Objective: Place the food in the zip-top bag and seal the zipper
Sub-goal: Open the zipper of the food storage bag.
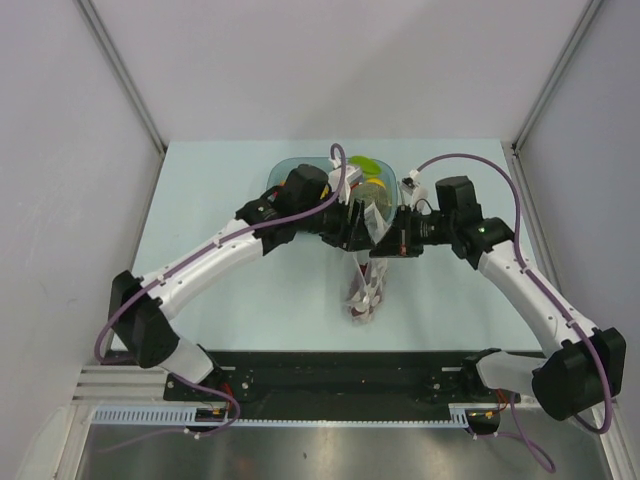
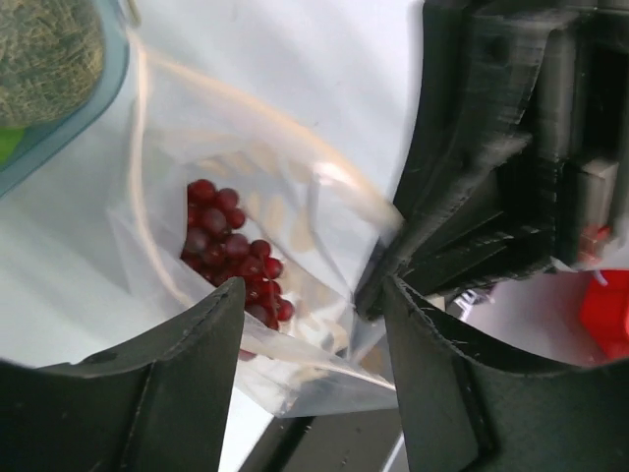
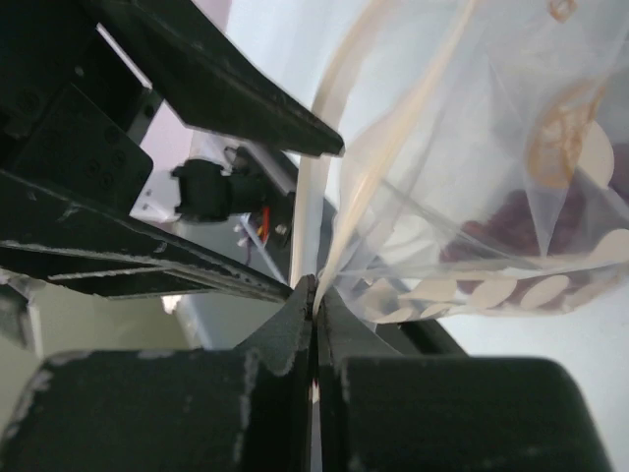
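The zip-top bag [image 1: 366, 285] hangs from my right gripper alone with its low end near the table. Its mouth is open in the left wrist view [image 2: 285, 197]. The dark red grapes [image 2: 231, 251] lie inside it at the bottom, and show dimly in the right wrist view [image 3: 511, 221]. My right gripper [image 3: 315, 285] is shut on the bag's mouth edge by the zipper strip [image 3: 339, 197]. My left gripper [image 2: 314, 290] is open, with the near rim of the bag between its fingers. The grey-green bumpy ball [image 2: 44, 49] sits in the blue bowl [image 2: 93, 108].
The blue bowl [image 1: 290, 165] stands at the back of the table, just behind both grippers [image 1: 372, 235], with a yellow-green item [image 1: 365, 163] in it. Grey walls close in the table on the left, the right and the back.
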